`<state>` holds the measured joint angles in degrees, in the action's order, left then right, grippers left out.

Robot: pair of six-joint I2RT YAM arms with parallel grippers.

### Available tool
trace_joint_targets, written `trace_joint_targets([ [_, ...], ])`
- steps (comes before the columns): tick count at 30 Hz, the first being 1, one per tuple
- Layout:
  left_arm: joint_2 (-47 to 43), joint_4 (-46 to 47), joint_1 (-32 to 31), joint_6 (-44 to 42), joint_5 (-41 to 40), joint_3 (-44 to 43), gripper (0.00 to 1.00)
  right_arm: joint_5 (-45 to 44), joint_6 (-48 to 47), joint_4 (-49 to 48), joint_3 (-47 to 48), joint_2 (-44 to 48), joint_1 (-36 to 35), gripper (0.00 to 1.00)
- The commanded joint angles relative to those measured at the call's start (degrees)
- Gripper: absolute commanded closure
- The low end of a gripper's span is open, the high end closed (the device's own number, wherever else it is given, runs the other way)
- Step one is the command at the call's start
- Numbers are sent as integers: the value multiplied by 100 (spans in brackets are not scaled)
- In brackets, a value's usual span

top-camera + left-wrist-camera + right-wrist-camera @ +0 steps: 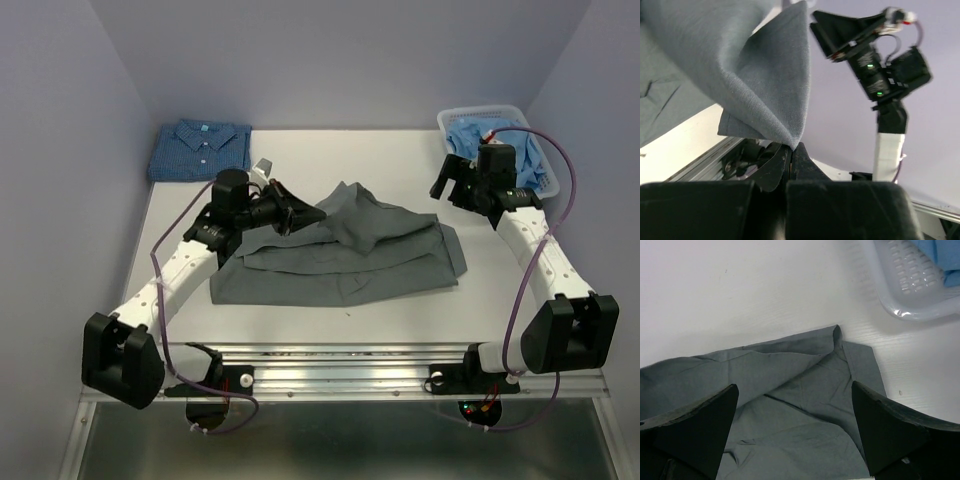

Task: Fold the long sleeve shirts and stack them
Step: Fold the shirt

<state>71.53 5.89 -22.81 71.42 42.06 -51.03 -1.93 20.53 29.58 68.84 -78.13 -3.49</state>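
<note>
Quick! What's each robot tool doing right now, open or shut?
Left tool: closed, pinching a fold of the plain slate-grey cloth shirt.
Right tool: open, holding nothing.

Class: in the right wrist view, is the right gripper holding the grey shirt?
No, the right gripper is open, with the grey shirt lying below.

White table (340, 150), three things directly on it. Slate-grey shirt (340, 265) lies mid-table, half folded and rumpled, layers overlapping, its far-left part raised off the surface. Dark blue checked shirt (198, 150) sits beyond the grey shirt and to its left, folded flat into a neat rectangle, collar on top, bare table between the two. Pale plastic basket (480, 110) stands beyond the grey shirt and to its right, apart from it.
</note>
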Motion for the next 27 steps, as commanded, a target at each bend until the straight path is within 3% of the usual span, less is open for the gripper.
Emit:
trace_joint_targets([
  [1,-446,-404,-13,-40,-374,-750,100,622,-171,-128,16,122,-21,0],
  [5,-710,-580,-197,109,-629,-777,100,1089,-199,-181,-159,131,-21,0],
  [15,-1334,-1002,-444,671,-1437,-14,100,1186,-155,-216,-362,105,-21,0],
  [27,-922,0,-119,1059,-1780,875,100,1178,-181,-128,-336,70,-21,0],
])
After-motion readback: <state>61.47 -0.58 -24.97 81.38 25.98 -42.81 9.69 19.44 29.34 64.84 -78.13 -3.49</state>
